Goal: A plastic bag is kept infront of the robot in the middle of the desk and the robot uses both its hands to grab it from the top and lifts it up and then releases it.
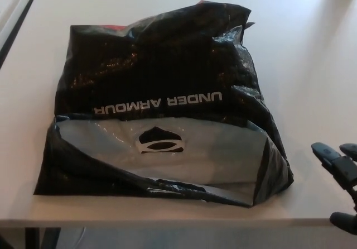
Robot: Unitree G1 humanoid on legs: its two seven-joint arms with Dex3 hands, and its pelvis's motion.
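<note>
Crumpled black-and-grey plastic bag [162,104] lies flat mid-desk, lettering upside down.

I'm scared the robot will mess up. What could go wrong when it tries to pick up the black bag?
1. Only the right hand shows, open at the desk's edge and apart from the plastic bag. If the other hand comes late, a one-sided lift could tip the bag.
2. The bag looks shiny and crumpled, so the fingers might slip off or pinch only a loose fold.
3. The bag's near edge lies close to the front edge of the desk; a nudge might push it off.
</note>
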